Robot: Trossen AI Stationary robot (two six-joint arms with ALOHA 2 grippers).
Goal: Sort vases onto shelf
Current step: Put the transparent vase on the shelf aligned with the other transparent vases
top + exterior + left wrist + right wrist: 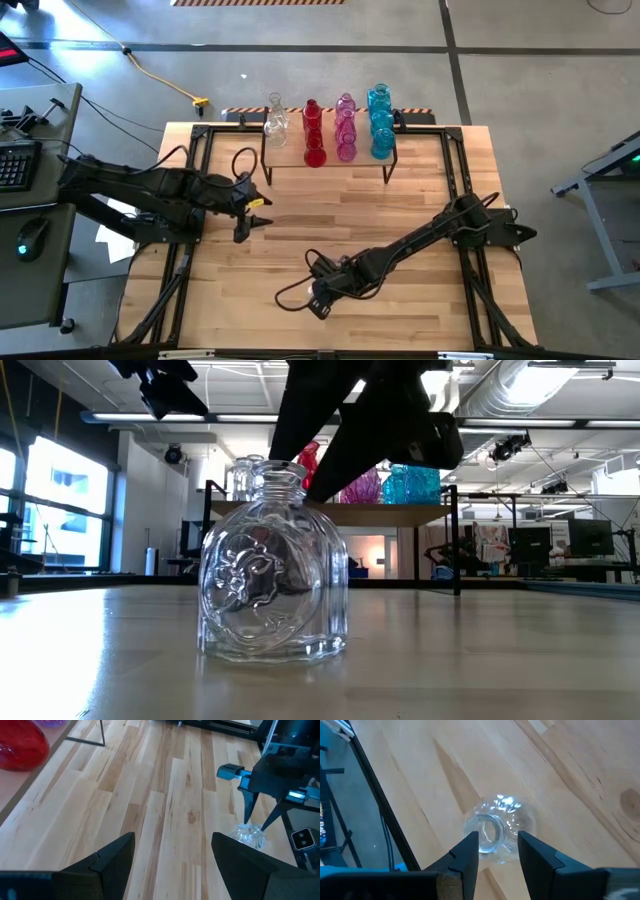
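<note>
A clear glass vase (272, 575) stands upright on its base near the table's near edge, also in the right wrist view (497, 832) and the left wrist view (250, 835). My right gripper (498, 852) hangs over it, open and pointing down, one finger on each side of the vase's mouth (487, 835). In the high view the right gripper (318, 303) hides the vase. My left gripper (258, 212) waits open at the table's left. The shelf (295, 152) at the far edge carries clear (275, 120), red (314, 135), pink (346, 130) and blue (381, 125) vases.
Bare tabletop (330, 215) lies between the two arms and the shelf. Black frame rails (200, 160) run along the table's left and right sides. A side desk with a keyboard (15, 165) and mouse (30, 238) stands off the table's left. A cable loops beside the right gripper (290, 292).
</note>
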